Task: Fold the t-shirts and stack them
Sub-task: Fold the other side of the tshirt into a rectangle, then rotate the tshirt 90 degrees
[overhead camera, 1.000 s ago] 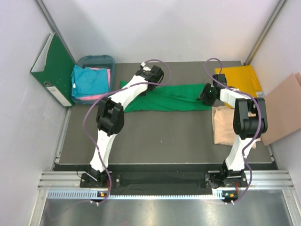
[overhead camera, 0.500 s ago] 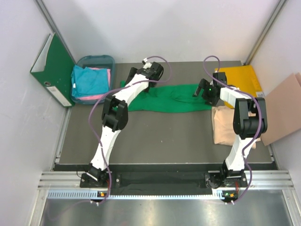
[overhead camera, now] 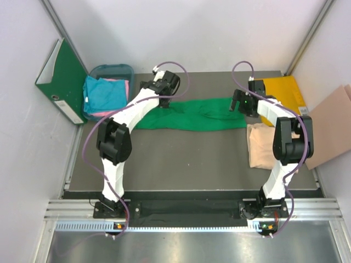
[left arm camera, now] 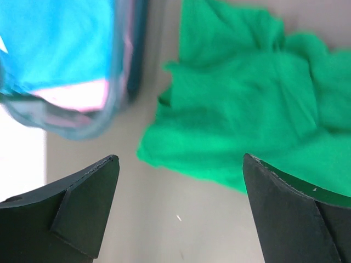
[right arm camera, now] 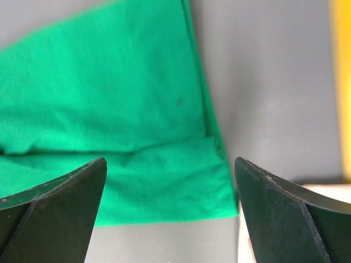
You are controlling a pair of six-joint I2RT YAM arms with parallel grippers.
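The bright green t-shirt (overhead camera: 192, 114) lies on the dark table as a long, narrow folded strip. My left gripper (overhead camera: 159, 90) hovers open over its left end (left arm camera: 247, 98) with nothing between the fingers (left arm camera: 180, 159). Over the strip's right end (right arm camera: 109, 109) my right gripper (overhead camera: 238, 101) is also open and empty (right arm camera: 170, 160). A beige-peach t-shirt (overhead camera: 266, 145) lies folded at the right, near the right arm. The teal-blue t-shirt (overhead camera: 104, 93) rests on the pink one (overhead camera: 124, 86) in a basket.
The blue-grey basket (overhead camera: 112, 68) stands at the back left beside a green ring binder (overhead camera: 60, 76) leaning on the wall. A yellow folder (overhead camera: 279, 90) lies at the back right, and a brown sheet (overhead camera: 334, 126) hangs past the table's right edge.
Both grippers have opened and let go of the green t-shirt, which now lies flat. The left gripper moved left and back; the right one drew back a little.
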